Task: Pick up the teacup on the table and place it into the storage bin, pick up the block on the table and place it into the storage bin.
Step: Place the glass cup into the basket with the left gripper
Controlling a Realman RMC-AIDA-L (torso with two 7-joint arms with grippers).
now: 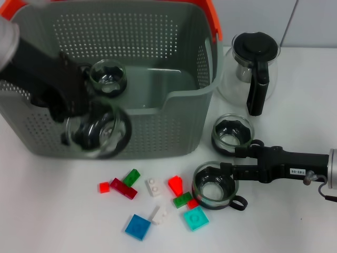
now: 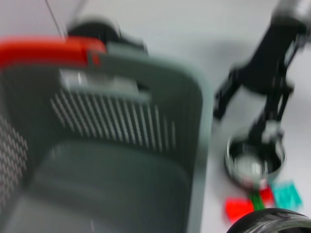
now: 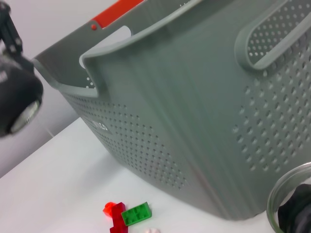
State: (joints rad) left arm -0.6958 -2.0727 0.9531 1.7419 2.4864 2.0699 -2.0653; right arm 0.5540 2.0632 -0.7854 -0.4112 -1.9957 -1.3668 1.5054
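Observation:
My left gripper (image 1: 79, 122) is shut on a glass teacup (image 1: 100, 132) and holds it in the air at the front wall of the grey storage bin (image 1: 174, 100). A second teacup (image 1: 108, 78) lies inside the bin. Two more stand on the table to the right of the bin, one nearer (image 1: 213, 184) and one farther (image 1: 233, 132). My right gripper (image 1: 239, 159) is open at the nearer cup's rim, with one black finger (image 3: 294, 216) inside it. Several coloured blocks lie before the bin, among them a green block (image 1: 131, 177), a red block (image 1: 176, 184) and a blue block (image 1: 138, 226).
A glass pot (image 1: 253, 68) with a black lid and handle stands at the back right, beside the bin. The bin's orange handle (image 1: 210, 16) rises at its far right corner. A teal block (image 1: 196, 217) lies close under the nearer cup.

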